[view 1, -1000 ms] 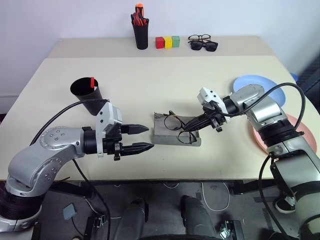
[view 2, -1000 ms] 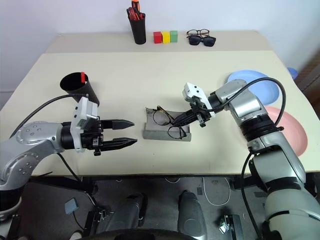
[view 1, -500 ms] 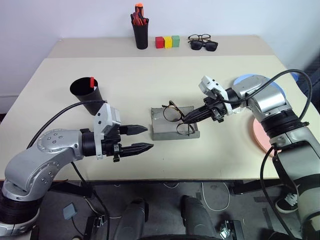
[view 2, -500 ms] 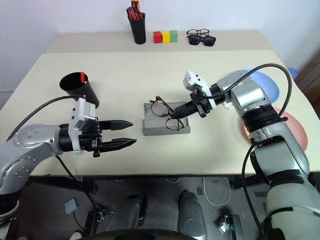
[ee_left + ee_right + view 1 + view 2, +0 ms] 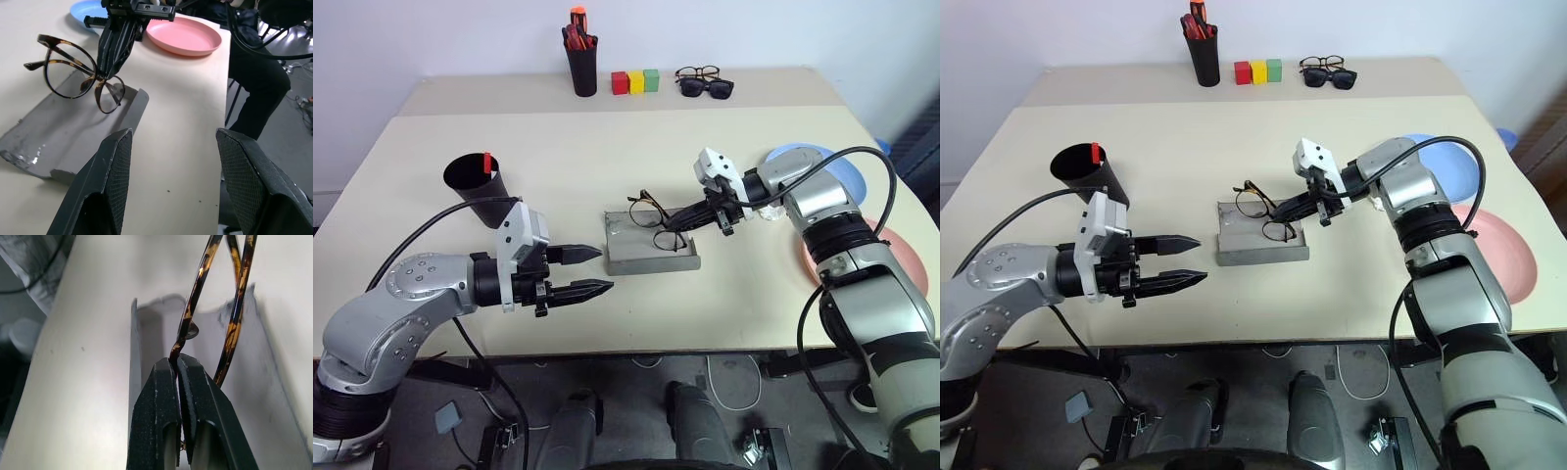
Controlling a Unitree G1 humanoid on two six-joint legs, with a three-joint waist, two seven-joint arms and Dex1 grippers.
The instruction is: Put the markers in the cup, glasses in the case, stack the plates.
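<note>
Since the frame a second earlier, the right gripper has carried the thin tortoiseshell wire-framed glasses up off the lining of the open grey hard-shell case, so they now hang just above its far half, and the arm still partly covers the round light blue plastic plate and the pink plate; the left gripper has kept its place. In the head views, that left gripper hovers with fingers spread, empty, just left of the case, with the tapered matte black cup behind it showing a red marker tip. No writing is readable anywhere. In the left wrist view, the glasses hang tilted over the case, both plates lying beyond. In the right wrist view, the closed fingers pinch the frame at the bridge.
</note>
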